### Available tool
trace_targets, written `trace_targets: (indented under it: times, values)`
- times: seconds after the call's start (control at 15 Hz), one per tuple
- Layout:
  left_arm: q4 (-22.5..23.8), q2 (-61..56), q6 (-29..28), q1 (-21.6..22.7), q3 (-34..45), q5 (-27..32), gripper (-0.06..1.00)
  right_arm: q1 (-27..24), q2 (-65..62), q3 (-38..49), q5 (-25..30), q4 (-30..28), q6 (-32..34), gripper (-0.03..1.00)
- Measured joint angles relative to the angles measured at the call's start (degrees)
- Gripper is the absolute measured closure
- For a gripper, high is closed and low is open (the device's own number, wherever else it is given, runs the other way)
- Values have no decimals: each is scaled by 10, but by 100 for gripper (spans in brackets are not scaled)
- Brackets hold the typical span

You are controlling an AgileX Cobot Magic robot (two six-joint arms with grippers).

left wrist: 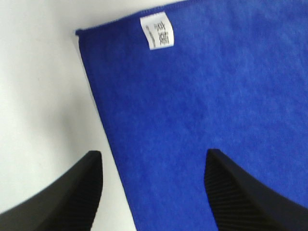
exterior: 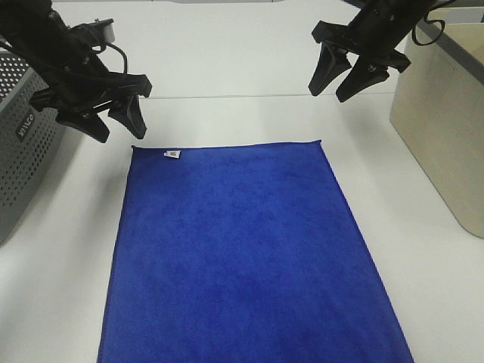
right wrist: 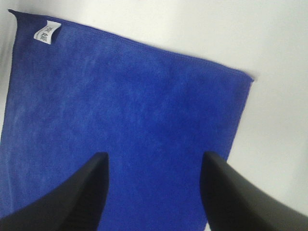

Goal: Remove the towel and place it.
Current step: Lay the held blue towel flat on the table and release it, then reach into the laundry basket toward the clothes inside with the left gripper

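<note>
The royal-blue towel (exterior: 242,257) lies flat and spread on the white table, its white tag (exterior: 172,155) at the far short edge near the left corner. My left gripper (exterior: 115,125) hangs open and empty just above and behind the towel's far left corner. In the left wrist view the towel (left wrist: 207,106) and tag (left wrist: 157,32) lie below the open fingers (left wrist: 77,192). My right gripper (exterior: 338,79) hangs open and empty, higher, behind the far right corner. The right wrist view shows the towel (right wrist: 120,120) beneath it.
A grey perforated basket (exterior: 23,144) stands at the left edge of the table. A beige bin (exterior: 442,113) stands at the right. The white table (exterior: 234,113) runs bare behind the towel.
</note>
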Motion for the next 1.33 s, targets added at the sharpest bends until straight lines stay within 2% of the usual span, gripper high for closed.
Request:
trace_targets:
  times: [0.2,0.4,0.53,0.67,0.8,0.93,1.33]
  values:
    - [-9,33,1,0,-34,-44,37,0,42,-37,0,-1,-9,39]
    - [-10,51,19,0,-35,-52,28,0,57,-40,0,-1,-37,39]
    - [-19,70,21,7,-35,-52,27,0,57,-41,0,-11,-37,39]
    - [-48,84,23,32,-36,-58,27,0,57,-41,0,-34,-29,39]
    - [-84,96,45,55,-47,-54,27,0,68,-44,1,-41,-27,39]
    - [-99,116,58,65,-77,-42,27,0,100,-49,0,-44,-27,39]
    - [-100,162,64,66,-114,-18,27,0,122,-57,-2,-46,-27,39]
